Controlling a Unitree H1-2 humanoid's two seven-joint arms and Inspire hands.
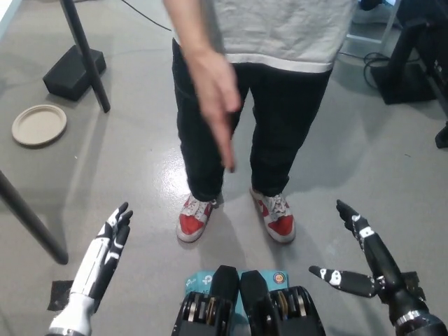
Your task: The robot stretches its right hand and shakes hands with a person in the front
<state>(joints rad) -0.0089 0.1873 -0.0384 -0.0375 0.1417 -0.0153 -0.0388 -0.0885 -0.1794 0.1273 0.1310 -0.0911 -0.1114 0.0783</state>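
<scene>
1. Two robot hands are in view, neither in contact with the person.
2. Black right hand (364, 259) at 5 o'clock: fingers spread, released, holding nothing.
3. White left hand (103, 255) at 7 o'clock: fingers extended, holding nothing, resting low.
4. Person's outstretched hand (218, 105) at 12 o'clock, fingers pointing down, well apart from the right hand.
5. Red-and-white sneakers (194, 218) stand at centre on the grey floor.

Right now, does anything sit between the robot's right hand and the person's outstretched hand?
Nothing visible does. The right hand is open at lower right, apart from the person's hand reaching down at upper middle; only bare floor shows between them. The left hand rests lower left.
</scene>
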